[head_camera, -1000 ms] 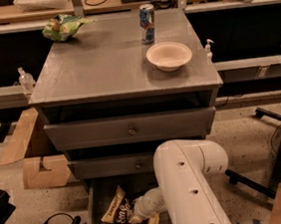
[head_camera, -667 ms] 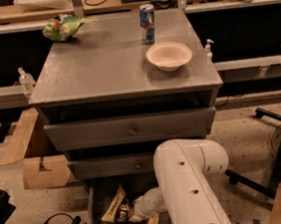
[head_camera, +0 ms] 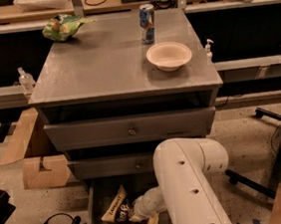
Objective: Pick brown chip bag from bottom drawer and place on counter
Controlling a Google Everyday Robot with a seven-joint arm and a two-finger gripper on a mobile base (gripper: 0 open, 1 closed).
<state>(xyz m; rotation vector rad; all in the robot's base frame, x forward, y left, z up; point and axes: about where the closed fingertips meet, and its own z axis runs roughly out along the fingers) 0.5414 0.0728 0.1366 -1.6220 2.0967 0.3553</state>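
Your gripper (head_camera: 135, 215) is down in the open bottom drawer (head_camera: 91, 215), at the middle of the brown chip bag (head_camera: 116, 210) lying on its floor. You cannot tell whether it has clamped the bag. Secure a firm hold first, then pull out clear of the middle drawer front (head_camera: 106, 166) just above. The table (head_camera: 101, 68) has bare room front-left, away from the bowl (head_camera: 169, 56).

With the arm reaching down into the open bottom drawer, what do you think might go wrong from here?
The hand is down at the brown chip bag in the bottom drawer; the crinkly bag may slip on lifting.
The middle drawer front sits just above, so arm or bag might catch it.
The counter already holds a bowl, a can and a green snack bag; careless placement might knock one.
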